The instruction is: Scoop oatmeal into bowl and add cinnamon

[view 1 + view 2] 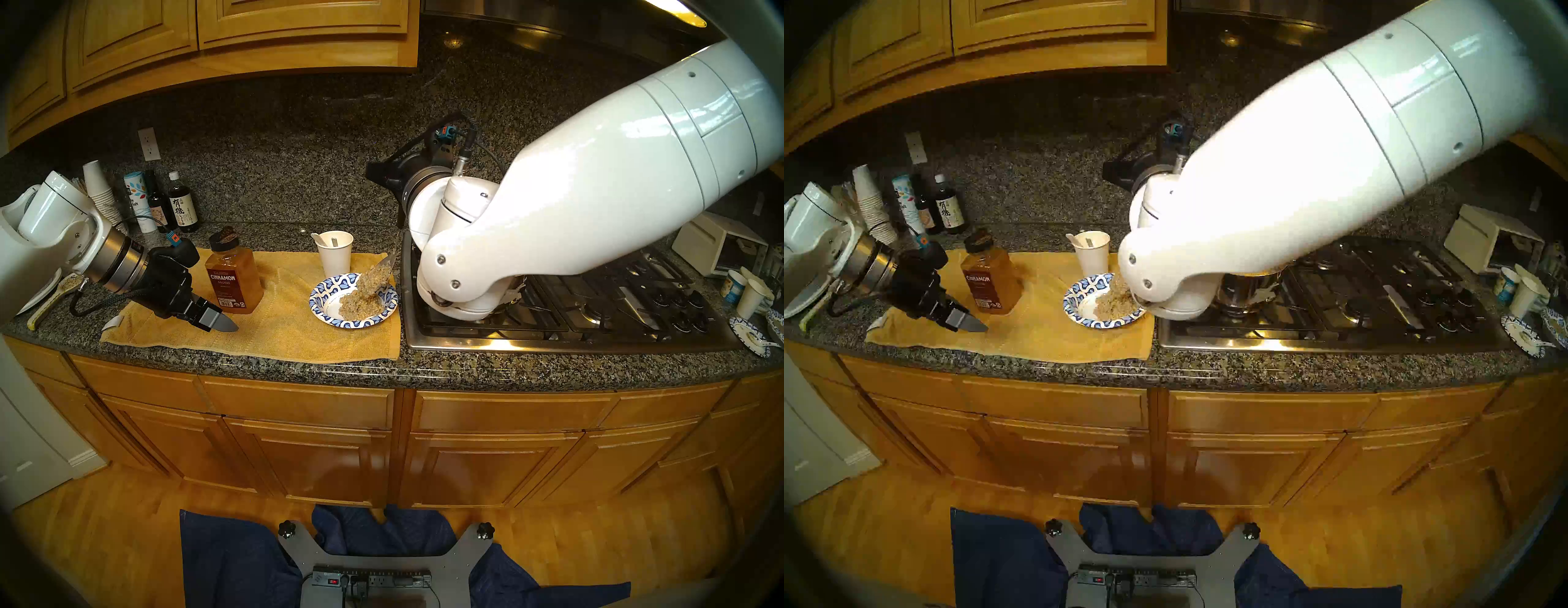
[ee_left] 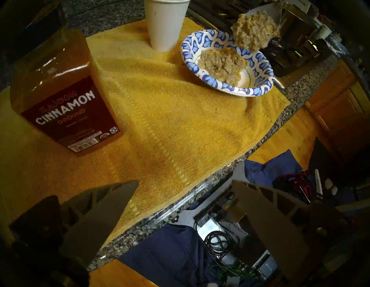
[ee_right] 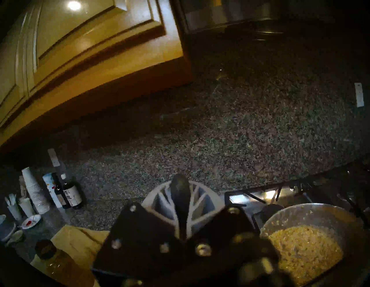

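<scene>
1. Our left claw hangs wide and empty over the yellow towel, close to the surface's front edge.
2. The cinnamon stands upright just beyond that claw; bare towel lies open between them and the bowl.
3. Our right claw is clamped tight on a dark spoon handle.
4. The oatmeal hangs in a clump over the bowl's far rim, above another heap already in the bowl.
5. A pot of oatmeal sits on the stove, right of this claw.
6. A white cup stands behind the bowl.
</scene>
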Action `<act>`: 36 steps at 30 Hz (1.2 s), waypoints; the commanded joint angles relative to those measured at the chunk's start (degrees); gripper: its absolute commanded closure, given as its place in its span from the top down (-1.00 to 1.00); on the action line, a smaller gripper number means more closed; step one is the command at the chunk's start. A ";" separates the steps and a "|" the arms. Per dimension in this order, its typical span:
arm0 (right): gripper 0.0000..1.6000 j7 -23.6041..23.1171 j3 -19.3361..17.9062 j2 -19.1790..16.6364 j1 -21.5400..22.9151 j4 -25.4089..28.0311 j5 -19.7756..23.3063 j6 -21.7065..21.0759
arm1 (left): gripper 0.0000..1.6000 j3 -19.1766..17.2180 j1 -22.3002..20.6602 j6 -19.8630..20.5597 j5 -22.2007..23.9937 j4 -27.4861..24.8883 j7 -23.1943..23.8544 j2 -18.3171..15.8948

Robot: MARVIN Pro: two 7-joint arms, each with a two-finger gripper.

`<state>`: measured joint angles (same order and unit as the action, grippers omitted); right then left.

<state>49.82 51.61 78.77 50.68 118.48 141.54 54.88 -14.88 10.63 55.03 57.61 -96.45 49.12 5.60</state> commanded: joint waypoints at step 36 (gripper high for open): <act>-1.00 3.59 7.91 13.16 3.78 -1.34 -19.72 0.12 | 1.00 -1.39 -1.49 -0.25 0.06 0.08 -0.02 0.13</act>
<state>49.77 59.04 92.06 52.12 119.19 124.35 54.87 -14.81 10.67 54.96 57.61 -96.45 49.15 5.60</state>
